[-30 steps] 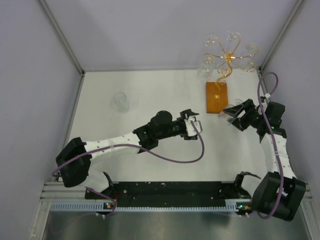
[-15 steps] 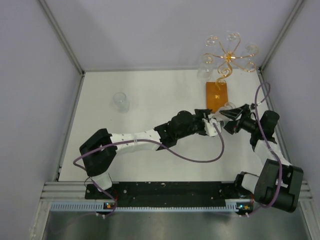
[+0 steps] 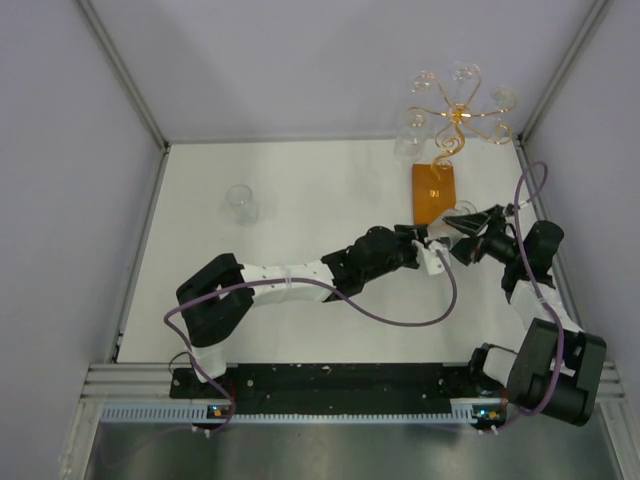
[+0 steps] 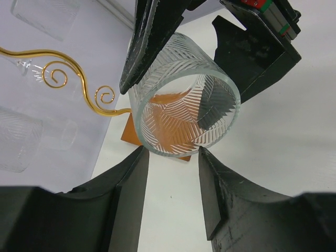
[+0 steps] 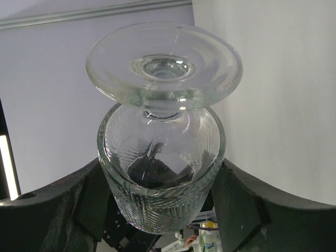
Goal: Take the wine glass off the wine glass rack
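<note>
The white bench [image 3: 300,190] carries one rack [image 3: 459,115] at its far right corner, gold scrolls rising over an orange wooden base [image 3: 434,195]. Both arms reach in to meet just beside the near end of that base.

Between them hangs the wine glass [image 4: 178,118], off the rack and clear of the bench, lying roughly on its side. The right claw [image 5: 160,173] is clamped on its ribbed bowl, with the foot turned toward that wrist's camera. The left claw [image 4: 172,151] faces the open mouth, its fingers part open at the rim's lower edge; whether they touch it cannot be told.

This looks like a handover, or a second grip, with the lift-off itself done. The next move probably calls for the left claw to close gently and squarely on the bowl before the right lets go, since the glass is slick and its rim thin.

By count: one bench, two arms, one rack, two claws. One glass is held, and one loose glass [image 3: 241,203] stands well apart at the left. The hanging glasses [image 3: 463,73] seem to number about five, though clear glass against the pale wall makes that unsure.
</note>
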Robot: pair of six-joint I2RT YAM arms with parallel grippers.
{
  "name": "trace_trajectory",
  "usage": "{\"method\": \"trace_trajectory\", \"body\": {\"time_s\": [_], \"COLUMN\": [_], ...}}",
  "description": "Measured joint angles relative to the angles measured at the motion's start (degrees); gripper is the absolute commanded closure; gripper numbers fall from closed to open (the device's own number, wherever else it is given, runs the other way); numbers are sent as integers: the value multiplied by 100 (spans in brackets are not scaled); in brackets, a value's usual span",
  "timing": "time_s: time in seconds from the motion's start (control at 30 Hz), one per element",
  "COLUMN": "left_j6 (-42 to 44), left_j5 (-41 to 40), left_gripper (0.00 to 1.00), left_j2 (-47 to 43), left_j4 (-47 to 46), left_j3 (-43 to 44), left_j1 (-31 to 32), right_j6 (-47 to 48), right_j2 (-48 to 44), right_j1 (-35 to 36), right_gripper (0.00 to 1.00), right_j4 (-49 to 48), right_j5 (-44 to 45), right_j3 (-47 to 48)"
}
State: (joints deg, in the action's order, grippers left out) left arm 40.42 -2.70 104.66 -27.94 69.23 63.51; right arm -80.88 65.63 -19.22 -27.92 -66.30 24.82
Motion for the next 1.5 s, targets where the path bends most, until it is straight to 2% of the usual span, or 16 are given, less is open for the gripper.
{"method": "trace_trajectory", "body": {"time_s": [0.27, 0.37, 0.5, 0.77, 0.97, 1.13, 1.27, 1.3, 1.33, 1.37, 1.43, 1.47, 1.5], "left_j6": [-654, -1021, -1335, -1574, -1814, -1952, -1906, -1873, -1777, -1714, -1462, -1377, -1311], "left_j5": [352, 435, 179, -68, -195, -155, -59, -26, -28, -28, -39, -44, -52], "left_gripper": [36, 36, 42, 45, 50, 62, 82, 94, 100, 100, 100, 100, 100], "left_j2": [-2, -4, -4, -4, -4, 7, 83, 94, 101, 107, 149, 175, 184], "left_j4": [-83, -72, -37, 17, -83, 122, 236, 238, 247, 247, 175, 133, 116], "left_j3": [20, 33, 33, 79, 393, 527, 608, 610, 610, 610, 610, 610, 610], "left_j1": [-15, -37, -37, -85, -162, -164, -149, -146, -144, -149, -160, -160, -160], "right_j6": [-35, -35, -35, 7, -37, -79, -116, -116, -140, -166, -269, -262, -212], "right_j2": [0, 0, 0, 0, 0, -2, -2, -2, -2, -2, 0, 2, 2], "right_j1": [17, 31, 33, 31, 70, 72, 68, 68, 68, 68, 70, 66, 61], "right_gripper": [100, 100, 100, 100, 100, 100, 100, 100, 100, 90, 44, 8, 1], "right_j4": [11, 7, 2, 7, 116, 81, 92, 116, 166, 186, 304, 350, 415], "right_j5": [-61, -107, -111, 28, -258, -280, -219, -201, -195, -195, -229, -223, -216], "right_j3": [0, 0, 0, 2, 2, 37, 39, 39, 39, 39, 39, 39, 44]}}
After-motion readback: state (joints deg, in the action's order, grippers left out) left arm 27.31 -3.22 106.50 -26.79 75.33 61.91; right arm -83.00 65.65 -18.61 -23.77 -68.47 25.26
